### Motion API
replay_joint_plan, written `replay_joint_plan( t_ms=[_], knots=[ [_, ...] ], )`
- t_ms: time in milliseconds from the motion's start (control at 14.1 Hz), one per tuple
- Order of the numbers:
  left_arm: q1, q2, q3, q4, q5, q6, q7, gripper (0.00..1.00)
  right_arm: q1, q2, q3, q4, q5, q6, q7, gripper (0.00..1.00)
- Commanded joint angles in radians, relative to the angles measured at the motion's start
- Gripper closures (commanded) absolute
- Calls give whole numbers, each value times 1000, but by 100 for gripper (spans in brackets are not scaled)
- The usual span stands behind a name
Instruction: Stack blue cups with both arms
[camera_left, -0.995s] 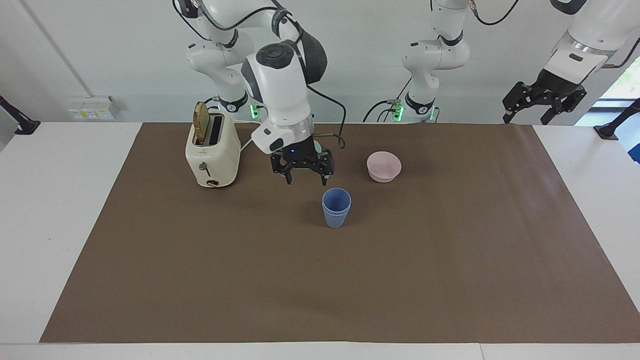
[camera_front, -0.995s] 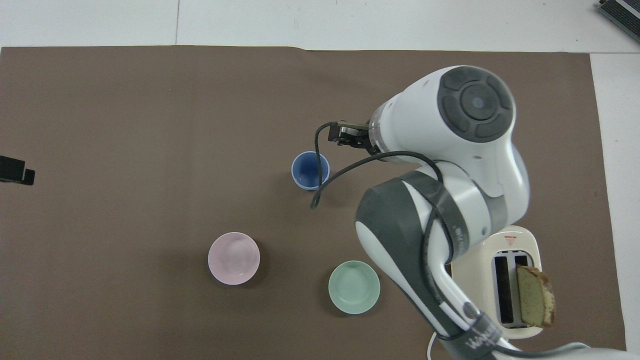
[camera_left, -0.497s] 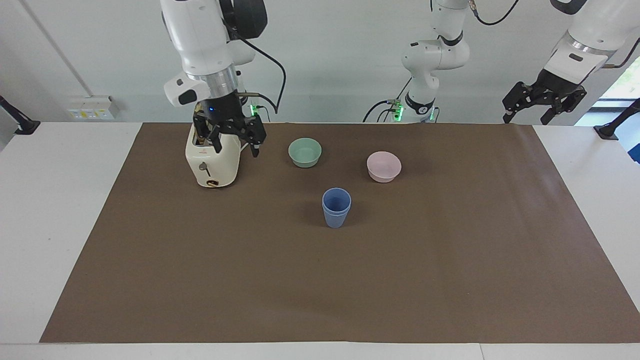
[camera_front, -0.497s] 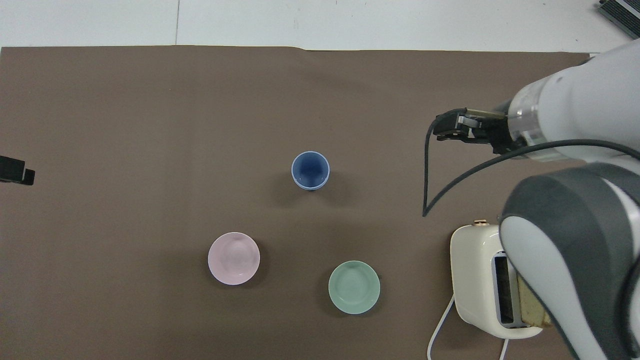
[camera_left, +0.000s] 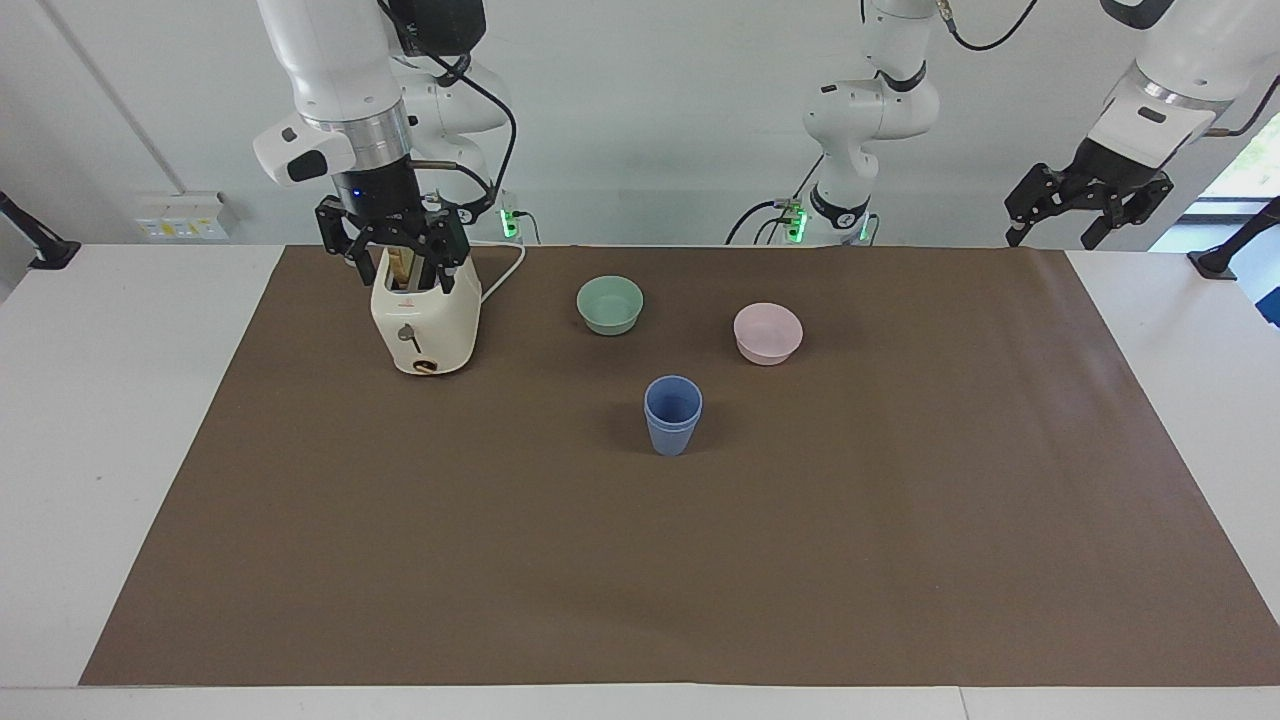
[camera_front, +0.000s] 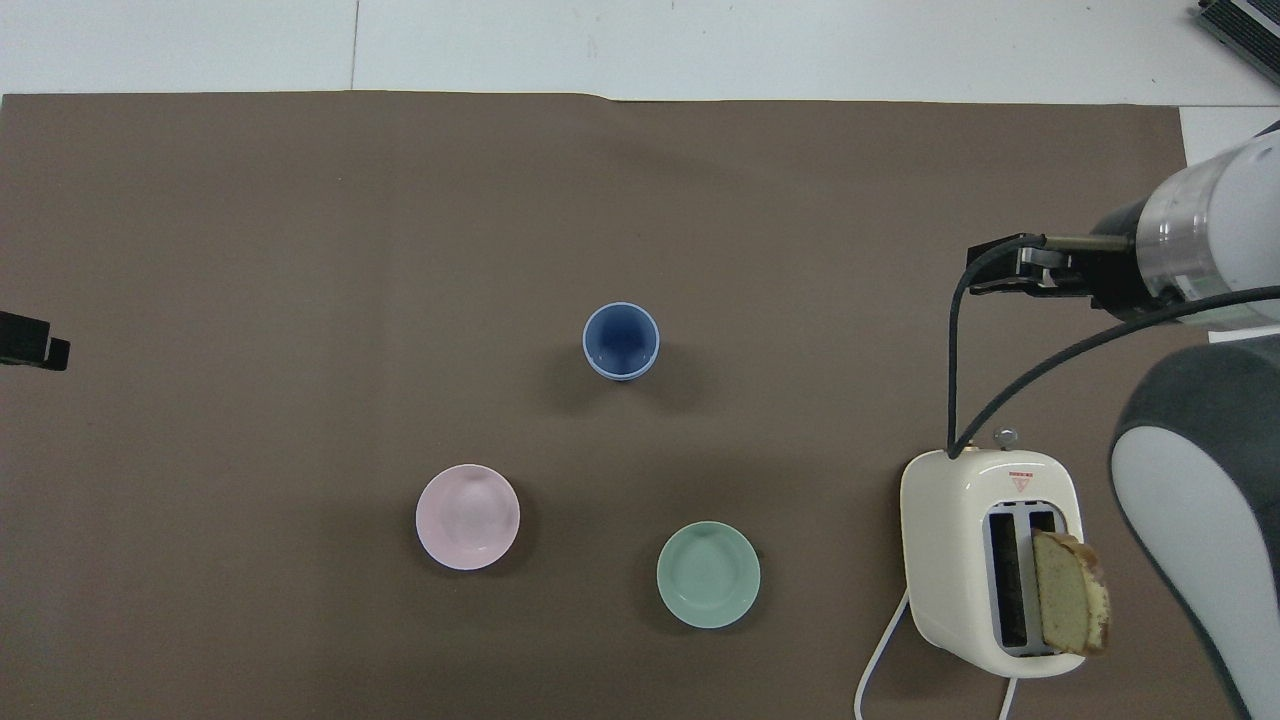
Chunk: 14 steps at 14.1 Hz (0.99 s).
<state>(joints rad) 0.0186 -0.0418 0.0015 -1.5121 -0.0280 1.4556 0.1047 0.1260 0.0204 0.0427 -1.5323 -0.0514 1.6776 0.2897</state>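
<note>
Two blue cups (camera_left: 672, 415) stand nested, one inside the other, upright on the brown mat near its middle; from above the blue cups (camera_front: 621, 341) show as a single round mouth. My right gripper (camera_left: 400, 270) hangs open and empty high over the toaster's side of the mat, well away from the cups; in the overhead view the right gripper (camera_front: 1010, 272) pokes out from its wrist. At the left arm's end my left gripper (camera_left: 1075, 225) waits raised off the mat's edge, open and empty. Only a tip of the left gripper (camera_front: 30, 345) shows from above.
A cream toaster (camera_left: 425, 320) with a slice of bread in one slot stands toward the right arm's end. A green bowl (camera_left: 610, 303) and a pink bowl (camera_left: 767, 332) sit nearer to the robots than the cups. The brown mat (camera_left: 640, 560) covers the table.
My right arm has swung up and away from beside the cups to high over the toaster's side of the mat, uncovering the green bowl. The cups and the left arm have not moved.
</note>
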Motion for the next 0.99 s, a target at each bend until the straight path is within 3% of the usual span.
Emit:
replay_joint_plan(
  t_ms=[0, 426, 923],
  knots=[
    [-2, -16, 3, -13, -6, -6, -8, 0, -54, -17, 13, 4, -2, -64, -114, 0],
    [-2, -16, 3, -13, -6, -6, -8, 0, -91, -54, 16, -12, 10, -174, -130, 0],
    [-2, -16, 3, -13, -6, -6, -8, 0, -91, -60, 14, -11, 10, -191, -152, 0]
  ],
)
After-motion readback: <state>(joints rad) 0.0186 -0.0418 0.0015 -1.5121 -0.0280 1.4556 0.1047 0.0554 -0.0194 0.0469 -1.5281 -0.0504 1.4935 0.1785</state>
